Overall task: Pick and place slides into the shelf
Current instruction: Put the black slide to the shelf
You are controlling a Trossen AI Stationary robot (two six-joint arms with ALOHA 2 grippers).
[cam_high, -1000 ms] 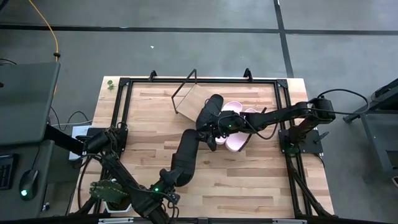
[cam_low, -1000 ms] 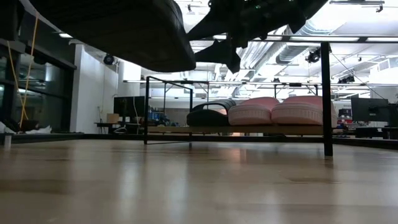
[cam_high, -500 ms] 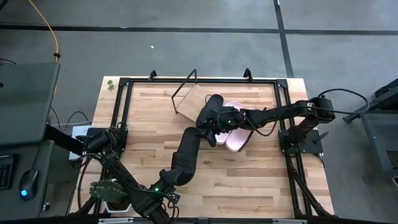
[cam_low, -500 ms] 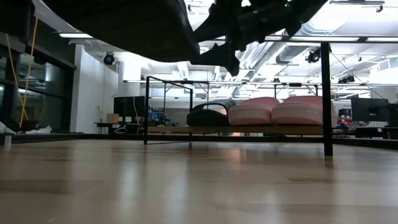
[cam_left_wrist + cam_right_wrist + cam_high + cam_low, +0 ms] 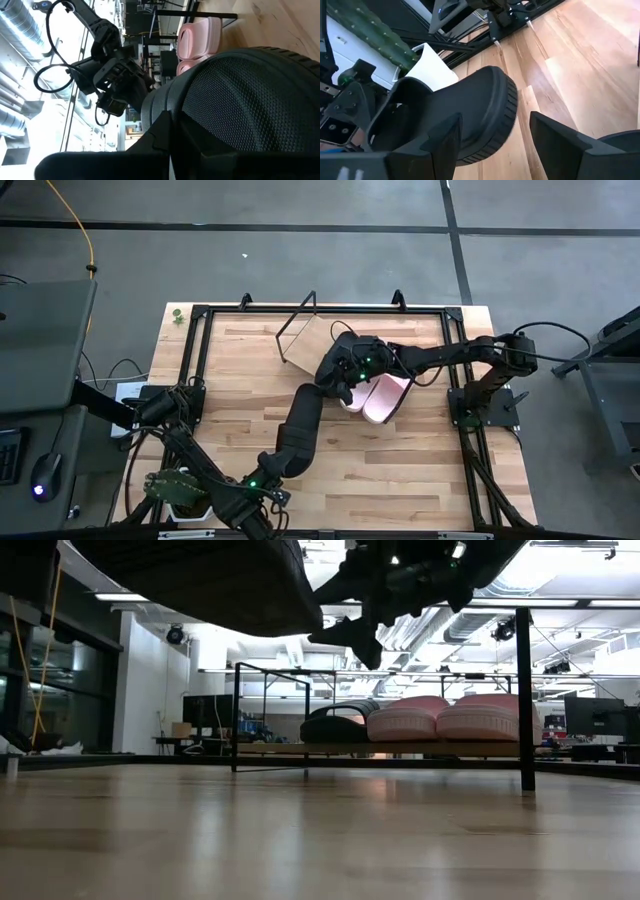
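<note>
My left gripper (image 5: 338, 376) is shut on a black slide (image 5: 470, 112) held in the air over the middle of the table. My right gripper (image 5: 495, 145) is open. It reaches in from the table's right, its fingers on either side of that slide's rounded free end (image 5: 504, 107). The shelf (image 5: 400, 750) stands at the far side. Resting on its wooden board by their soles are another black slide (image 5: 335, 725) and two pink slides (image 5: 405, 720) (image 5: 480, 718). The high view shows both pink slides (image 5: 385, 395) beside my right gripper. My left gripper holds the black slide by its wide textured strap (image 5: 235, 105); the slide itself hides where the fingers meet it. The gripper comes at it level. The slide is lifted clear of table and shelf, its free end toward my right gripper. My right gripper: I cannot tell whether its fingers touch the slide's end.
Black frame bars (image 5: 200, 360) run round the tabletop's edges, with a post (image 5: 524, 700) at the right. The shelf's wire end frame (image 5: 297, 325) stands at the far middle. Bare wood (image 5: 400, 470) lies toward the near edge.
My right gripper has moved slightly toward the table's far edge, rolling a little. It has stayed open. More of the pink slide now shows.
</note>
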